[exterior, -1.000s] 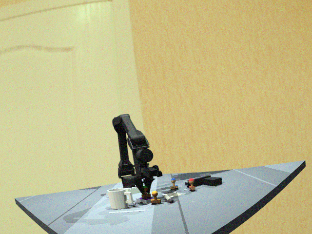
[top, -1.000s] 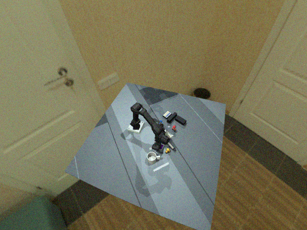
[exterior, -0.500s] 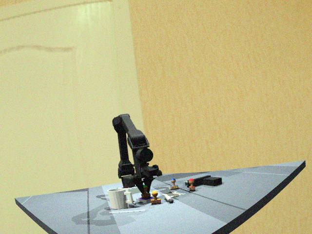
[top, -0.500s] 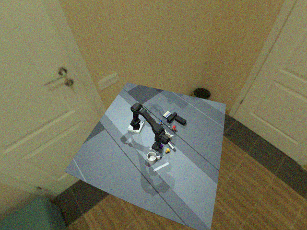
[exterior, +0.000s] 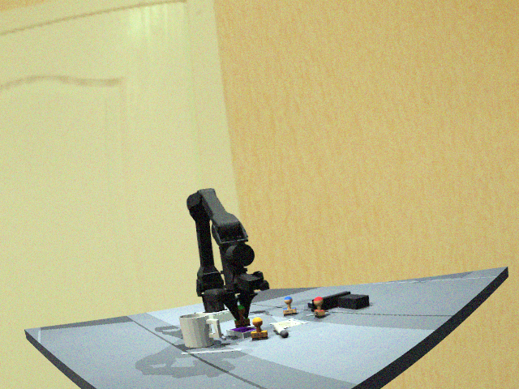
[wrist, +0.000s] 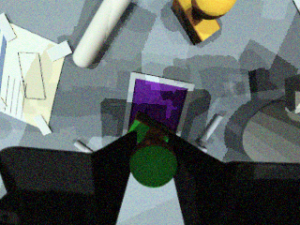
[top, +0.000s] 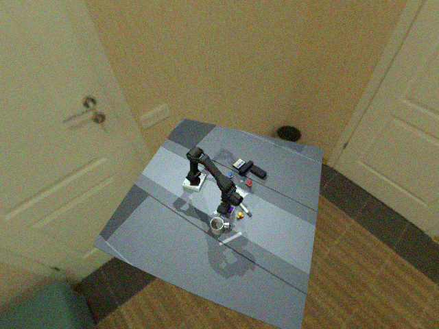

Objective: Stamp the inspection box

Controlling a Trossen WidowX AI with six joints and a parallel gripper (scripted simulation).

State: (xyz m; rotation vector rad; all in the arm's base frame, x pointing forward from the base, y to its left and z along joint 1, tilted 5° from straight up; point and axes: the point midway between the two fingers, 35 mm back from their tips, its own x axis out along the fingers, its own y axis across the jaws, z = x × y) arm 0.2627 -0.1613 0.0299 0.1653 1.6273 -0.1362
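My gripper (exterior: 242, 321) (wrist: 152, 137) is shut on the green-knobbed stamp (exterior: 241, 309) (wrist: 154, 165), knob up. The stamp is a little above the ink pad; its wooden block overlaps the pad's near part in the wrist view. The purple ink pad (top: 231, 209) (exterior: 241, 330) (wrist: 161, 94) has a pale rim. The cream card (top: 241, 192) (exterior: 289, 323) (wrist: 53, 77) lies left of the pad in the wrist view, with white tabs at its corners. Its outlined box (wrist: 42, 76) shows no print that I can make out. The stamp's underside and lettering are hidden.
A yellow-knobbed stamp (exterior: 259, 328) (wrist: 213, 6) and a white marker (top: 244, 208) (wrist: 100, 33) lie near the pad. A mug (top: 217, 226) (exterior: 195, 331) stands on its other side. Blue (exterior: 288, 305) and red (exterior: 319, 306) stamps and black blocks (top: 258, 171) (exterior: 353, 301) are farther off.
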